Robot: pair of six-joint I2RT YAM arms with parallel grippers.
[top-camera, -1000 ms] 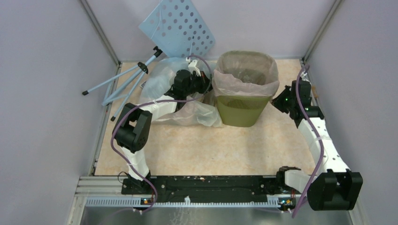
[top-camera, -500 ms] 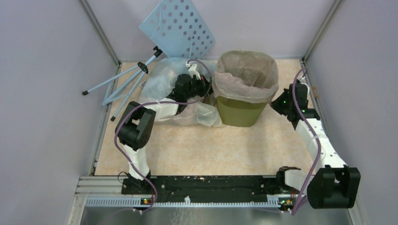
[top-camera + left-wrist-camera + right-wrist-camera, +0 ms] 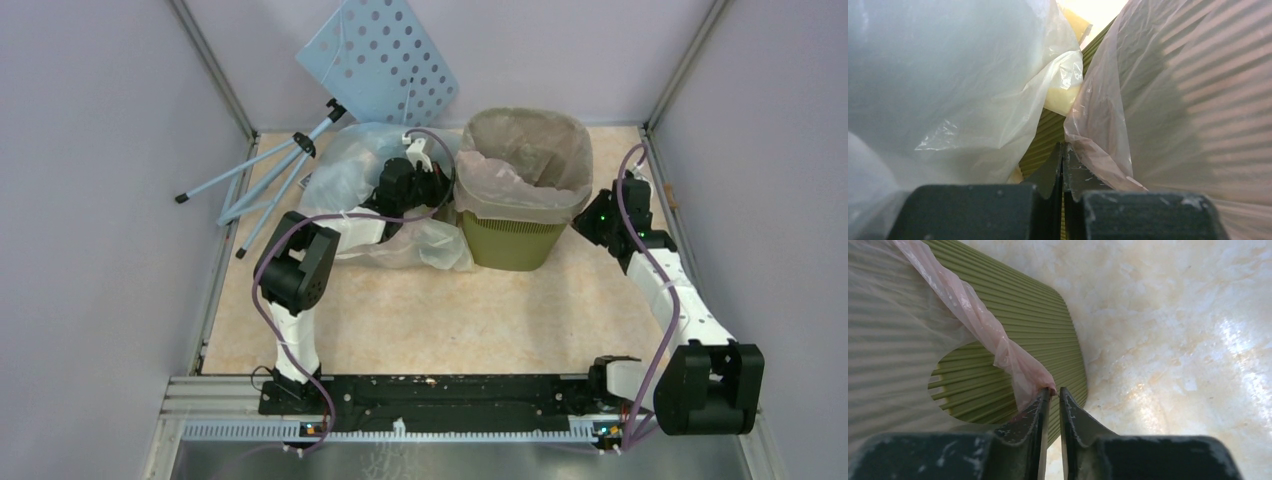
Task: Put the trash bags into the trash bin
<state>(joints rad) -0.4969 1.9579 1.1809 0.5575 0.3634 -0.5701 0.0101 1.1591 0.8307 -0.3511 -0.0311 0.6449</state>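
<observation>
The olive-green trash bin (image 3: 515,238) stands at the back of the table, lined with a pale pink trash bag (image 3: 520,165) whose edge folds over the rim. My left gripper (image 3: 438,183) is at the bin's left side. In the left wrist view it (image 3: 1063,146) is shut, with the pink bag's (image 3: 1173,100) hem pinched at its tips. A clear-whitish bag (image 3: 948,75) and a yellowish bag (image 3: 1063,97) crowd it. My right gripper (image 3: 1054,390) is at the bin's (image 3: 1038,315) right wall. Its jaws stand slightly apart, and the pink bag's corner (image 3: 1013,357) touches the left fingertip.
A heap of clear-whitish bags (image 3: 350,175) lies left of the bin under my left arm. A blue perforated board (image 3: 385,55) on tripod legs (image 3: 270,170) leans at the back left corner. Metal frame posts and grey walls close in the beige table (image 3: 450,310).
The right jaws have parted a little and the right gripper has moved down beside the bin. The left gripper has moved down, and the pink bag's edge hangs lower over the rim.
</observation>
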